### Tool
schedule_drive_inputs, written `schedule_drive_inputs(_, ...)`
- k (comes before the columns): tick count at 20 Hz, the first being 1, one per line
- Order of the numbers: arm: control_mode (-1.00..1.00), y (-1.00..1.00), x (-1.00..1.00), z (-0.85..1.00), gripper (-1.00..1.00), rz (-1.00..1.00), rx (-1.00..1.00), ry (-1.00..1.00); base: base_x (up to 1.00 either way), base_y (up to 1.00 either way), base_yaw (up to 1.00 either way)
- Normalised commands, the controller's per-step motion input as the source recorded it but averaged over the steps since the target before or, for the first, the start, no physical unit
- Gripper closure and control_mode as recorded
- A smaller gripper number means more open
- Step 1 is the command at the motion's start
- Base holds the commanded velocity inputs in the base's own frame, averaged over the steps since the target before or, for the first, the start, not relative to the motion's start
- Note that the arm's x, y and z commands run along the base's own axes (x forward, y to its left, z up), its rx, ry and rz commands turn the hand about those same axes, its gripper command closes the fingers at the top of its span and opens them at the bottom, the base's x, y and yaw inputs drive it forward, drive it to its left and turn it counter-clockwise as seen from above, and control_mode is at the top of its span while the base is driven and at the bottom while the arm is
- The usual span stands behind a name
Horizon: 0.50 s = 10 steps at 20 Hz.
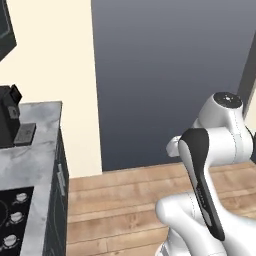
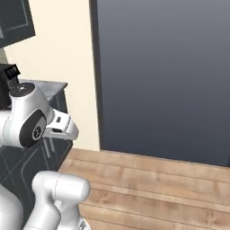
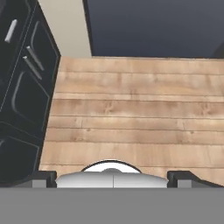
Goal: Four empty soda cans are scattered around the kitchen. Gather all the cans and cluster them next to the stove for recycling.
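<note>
Grey marbled stone forms the top of the desk [image 1: 37, 145] at the left of the left base view, and set into it is the stove [image 1: 12, 212], a flat black glass cooktop with a front row of small silver knobs, cut off at the bottom left corner. A black boxy appliance [image 1: 9, 112] stands further back on the same desk. The white arm with dark joints is folded up over pale wooden floor planks [image 1: 130, 200], facing a large dark blue-grey wall panel [image 2: 166, 76]. In the hand view the tool [image 3: 112, 177] points down at the floor, its two dark tips spread wide at the bottom corners with nothing between them. No soda can can be made out, so the stove is the one thing of the task to place. The risk, as I judge it, is that the base drives or the arm swings while close beside the dark cabinet fronts [image 3: 26, 83], clipping them, or that searching drags on with the cameras facing a blank wall. The hand view gives the cabinet doors with their silver handles, which the base views scarcely show; the left base view alone gives the stove and its knobs.
</note>
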Motion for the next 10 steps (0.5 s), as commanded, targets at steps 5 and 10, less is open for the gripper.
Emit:
schedule_drive_inputs(5, 1.00, 0.00, 0.00, 0.00, -1.00, 0.00, 0.00, 0.00, 0.00, -0.18, -0.41)
schedule_drive_inputs(10, 1.00, 0.00, 0.00, 0.00, -1.00, 0.00, 0.00, 0.00, -0.15, -0.44, -0.29)
